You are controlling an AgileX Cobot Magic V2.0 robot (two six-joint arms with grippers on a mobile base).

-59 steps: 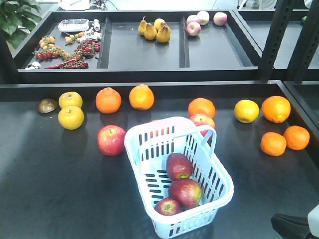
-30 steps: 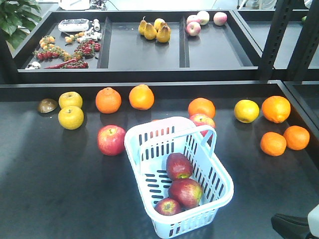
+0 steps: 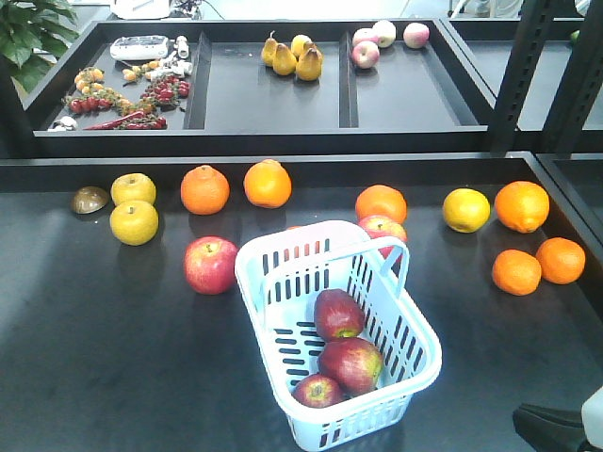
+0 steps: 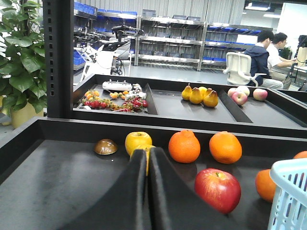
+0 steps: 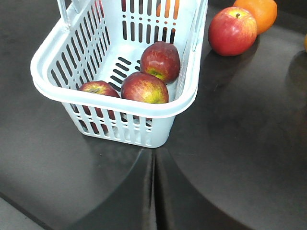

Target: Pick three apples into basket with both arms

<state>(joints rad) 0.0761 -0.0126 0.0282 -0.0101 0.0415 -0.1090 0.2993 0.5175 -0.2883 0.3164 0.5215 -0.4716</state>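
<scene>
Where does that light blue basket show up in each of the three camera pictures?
Front view: the basket sits lower centre, holding three apples.
Left wrist view: only its corner shows, bottom right edge.
Right wrist view: it fills the upper left.
Shared landmark: the apples inside, except in the left wrist view.

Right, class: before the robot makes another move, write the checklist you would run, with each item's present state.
1. Three apples in the basket: ok.
2. Basket upright on the table: ok.
3. Left gripper shut and empty: ok.
4. Right gripper shut and empty, outside the basket: ok.
5. Loose apples lying apart from both grippers: ok.
6. Basket handle free to lift: ok.
</scene>
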